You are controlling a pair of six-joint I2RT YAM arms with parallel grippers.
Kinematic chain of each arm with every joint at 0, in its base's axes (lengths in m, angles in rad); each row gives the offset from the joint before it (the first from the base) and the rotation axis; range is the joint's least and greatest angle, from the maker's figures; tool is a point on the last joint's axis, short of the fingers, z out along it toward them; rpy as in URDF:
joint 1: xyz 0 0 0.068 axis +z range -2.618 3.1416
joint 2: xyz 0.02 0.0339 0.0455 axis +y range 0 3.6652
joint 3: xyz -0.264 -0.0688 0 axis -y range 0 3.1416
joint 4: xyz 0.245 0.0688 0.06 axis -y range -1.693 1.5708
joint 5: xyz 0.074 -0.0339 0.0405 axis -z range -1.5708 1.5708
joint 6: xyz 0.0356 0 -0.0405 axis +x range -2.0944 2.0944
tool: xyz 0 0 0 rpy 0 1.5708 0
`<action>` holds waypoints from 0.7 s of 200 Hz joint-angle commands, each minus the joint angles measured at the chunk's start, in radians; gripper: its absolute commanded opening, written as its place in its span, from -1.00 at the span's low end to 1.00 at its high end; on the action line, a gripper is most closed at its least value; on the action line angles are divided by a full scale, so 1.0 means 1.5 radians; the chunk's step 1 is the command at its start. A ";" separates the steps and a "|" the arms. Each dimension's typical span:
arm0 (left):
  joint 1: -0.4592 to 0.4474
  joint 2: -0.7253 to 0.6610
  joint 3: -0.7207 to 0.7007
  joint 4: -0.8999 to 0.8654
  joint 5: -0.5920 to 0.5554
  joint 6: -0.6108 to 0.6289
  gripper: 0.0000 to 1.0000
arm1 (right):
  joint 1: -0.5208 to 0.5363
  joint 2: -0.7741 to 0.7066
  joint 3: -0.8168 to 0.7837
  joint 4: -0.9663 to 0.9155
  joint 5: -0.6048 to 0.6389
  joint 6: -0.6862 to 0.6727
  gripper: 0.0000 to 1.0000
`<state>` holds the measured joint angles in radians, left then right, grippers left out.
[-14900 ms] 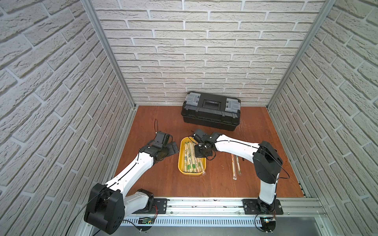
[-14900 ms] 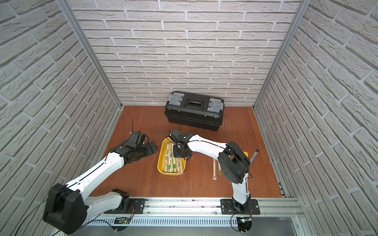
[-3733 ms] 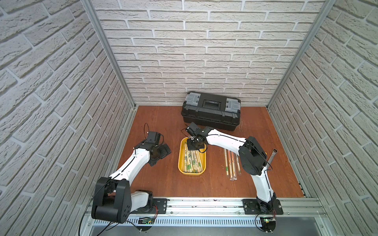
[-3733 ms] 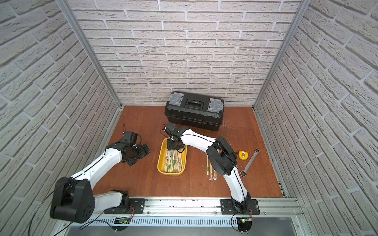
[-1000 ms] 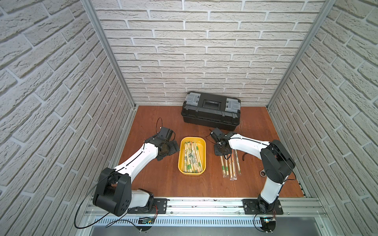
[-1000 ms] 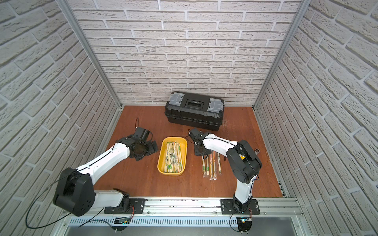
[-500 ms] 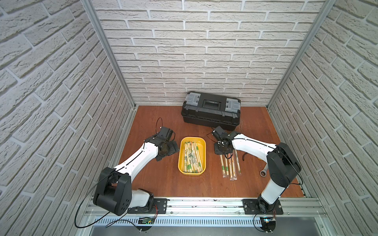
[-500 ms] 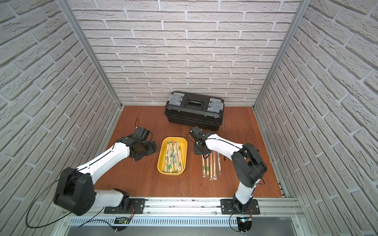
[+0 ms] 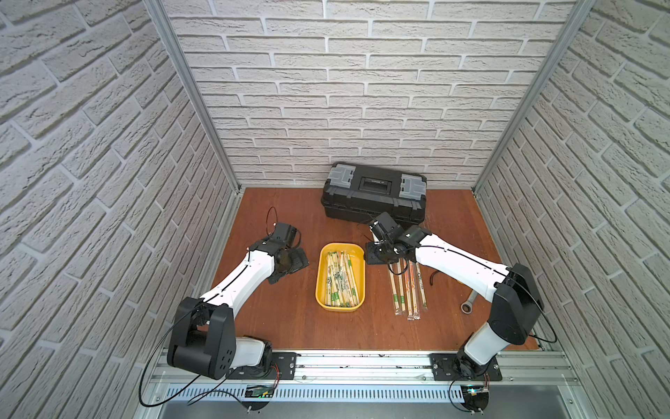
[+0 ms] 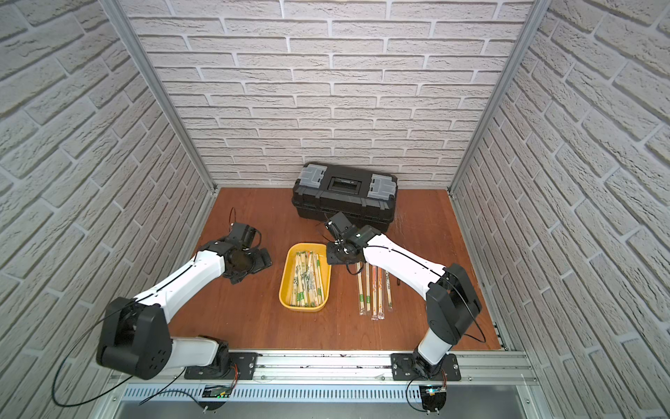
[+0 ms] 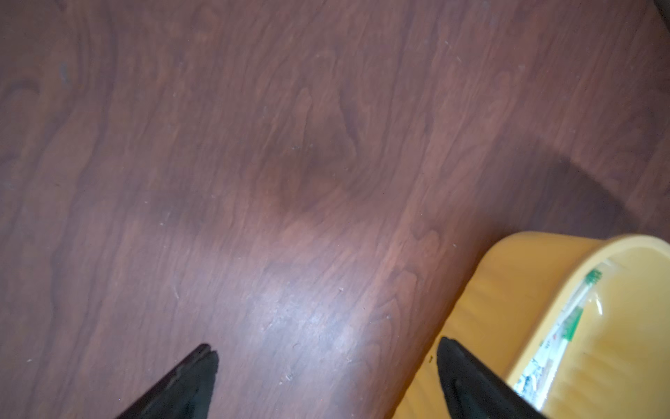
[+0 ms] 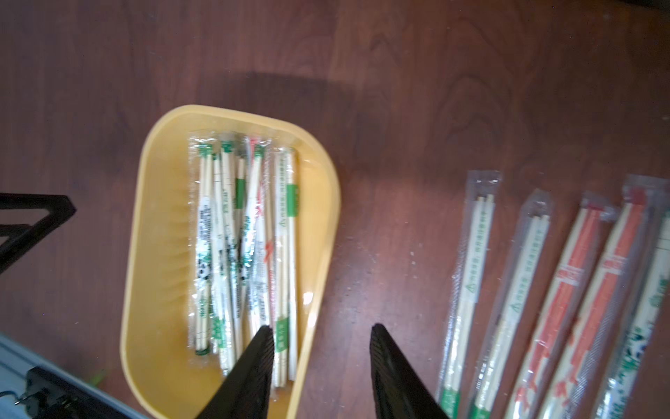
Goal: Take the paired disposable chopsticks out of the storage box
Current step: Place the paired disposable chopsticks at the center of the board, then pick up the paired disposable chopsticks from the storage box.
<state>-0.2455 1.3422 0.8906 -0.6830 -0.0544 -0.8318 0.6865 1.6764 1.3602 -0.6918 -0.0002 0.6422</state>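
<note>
Partway: shows several chopstick pairs (image 9: 409, 290) out on counter (image 9: 290, 326), many more left in yellow box (image 9: 318, 286). Holds right tool (image 12: 321, 326) parted, empty (left tool (image 11: 325, 344) likewise).

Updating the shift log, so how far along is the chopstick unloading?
Done: five sleeved pairs lie in a row on the table beside the storage box. In hand: nothing; the right pincer and left pincer are open and empty. Left: a pile of pairs in the box.
</note>
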 commanded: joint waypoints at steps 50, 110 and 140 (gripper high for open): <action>0.045 -0.046 -0.031 -0.007 0.017 0.034 0.96 | 0.052 0.141 0.113 0.024 -0.051 0.017 -0.19; 0.056 -0.063 -0.048 -0.003 0.025 0.031 0.97 | 0.058 0.251 0.185 0.029 -0.075 0.023 -0.37; 0.058 -0.068 -0.057 0.002 0.033 0.026 0.96 | 0.058 0.284 0.210 0.025 -0.075 0.025 -0.39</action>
<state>-0.1661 1.2621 0.8249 -0.6827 -0.0170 -0.8001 0.7662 2.0819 1.6314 -0.6628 -0.1070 0.6712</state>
